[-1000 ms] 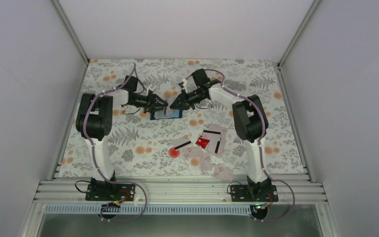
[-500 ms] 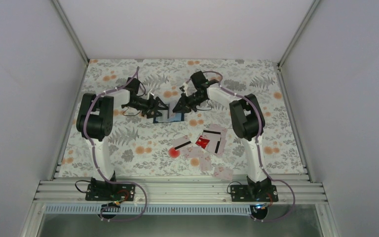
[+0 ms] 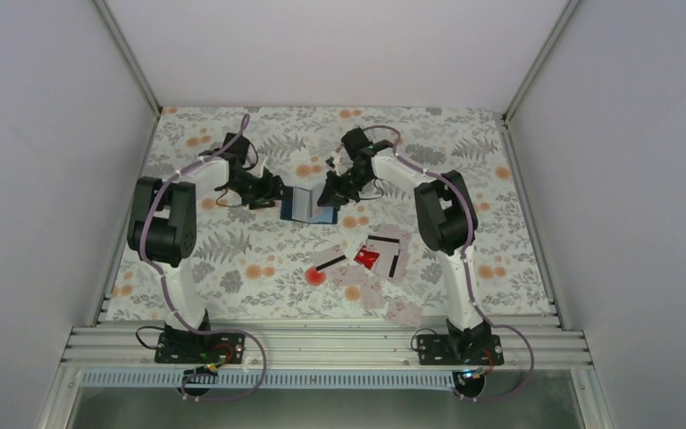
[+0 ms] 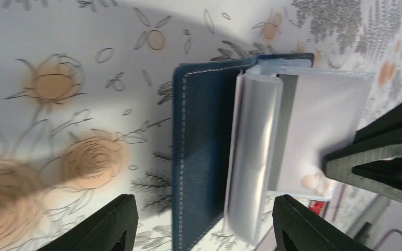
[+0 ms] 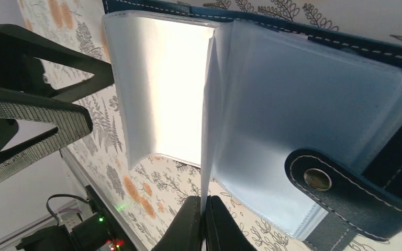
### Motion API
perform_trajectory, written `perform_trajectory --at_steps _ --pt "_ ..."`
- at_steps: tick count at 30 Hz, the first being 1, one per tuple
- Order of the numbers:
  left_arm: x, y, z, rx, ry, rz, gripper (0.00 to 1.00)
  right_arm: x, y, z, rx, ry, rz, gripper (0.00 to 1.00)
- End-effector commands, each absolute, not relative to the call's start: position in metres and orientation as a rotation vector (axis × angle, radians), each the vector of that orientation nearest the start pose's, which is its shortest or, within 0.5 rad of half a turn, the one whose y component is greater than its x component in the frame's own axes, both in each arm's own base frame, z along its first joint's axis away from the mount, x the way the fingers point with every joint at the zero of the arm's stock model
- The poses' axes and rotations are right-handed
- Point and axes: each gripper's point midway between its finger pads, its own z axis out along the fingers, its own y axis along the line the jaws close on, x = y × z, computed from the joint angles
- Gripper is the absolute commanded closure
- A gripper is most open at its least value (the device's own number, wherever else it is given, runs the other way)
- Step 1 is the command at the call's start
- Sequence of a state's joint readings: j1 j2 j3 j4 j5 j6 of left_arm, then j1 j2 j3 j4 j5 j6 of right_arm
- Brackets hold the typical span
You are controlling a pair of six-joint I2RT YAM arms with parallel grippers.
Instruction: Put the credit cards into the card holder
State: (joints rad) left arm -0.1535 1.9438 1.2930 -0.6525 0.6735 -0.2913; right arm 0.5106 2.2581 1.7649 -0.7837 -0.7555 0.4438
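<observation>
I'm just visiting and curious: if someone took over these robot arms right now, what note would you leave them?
Left gripper: open, beside the dark navy booklet-style card holder.
Right gripper: shut, pinching the holder's clear plastic pockets.
Pale plastic credit cards and one red card: loose on the floral table.
Done: holder opened. Left: cards into pockets.

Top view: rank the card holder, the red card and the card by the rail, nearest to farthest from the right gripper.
1. The card holder, far side, pinched by the right gripper.
2. The red card, mid-table.
3. The card by the rail, near edge.
</observation>
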Motion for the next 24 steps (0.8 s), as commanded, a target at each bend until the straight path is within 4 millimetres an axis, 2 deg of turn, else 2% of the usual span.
perform_trajectory --at_steps 1,6,9,13,18,24 --pt "0.377 -0.151 0.05 -0.001 2.864 -0.863 0.35 0.367 0.342 0.058 -0.284 3.016 1.128 0.96" --pt "0.366 -0.153 0.033 0.019 2.889 -0.875 0.41 0.366 0.345 0.056 -0.275 3.049 1.053 0.96" --pt "0.362 -0.157 0.031 0.027 2.882 -0.907 0.45 0.363 0.351 0.056 -0.275 3.061 1.044 0.94" --pt "0.36 -0.162 0.031 0.031 2.866 -0.953 0.55 0.362 0.361 0.057 -0.287 3.077 1.006 0.91" --pt "0.357 -0.165 0.029 0.036 2.863 -0.986 0.66 0.364 0.377 0.064 -0.297 3.058 1.036 0.83" --pt "0.355 -0.169 0.031 0.043 2.855 -1.02 0.72 0.367 0.398 0.078 -0.338 3.002 1.114 0.71"
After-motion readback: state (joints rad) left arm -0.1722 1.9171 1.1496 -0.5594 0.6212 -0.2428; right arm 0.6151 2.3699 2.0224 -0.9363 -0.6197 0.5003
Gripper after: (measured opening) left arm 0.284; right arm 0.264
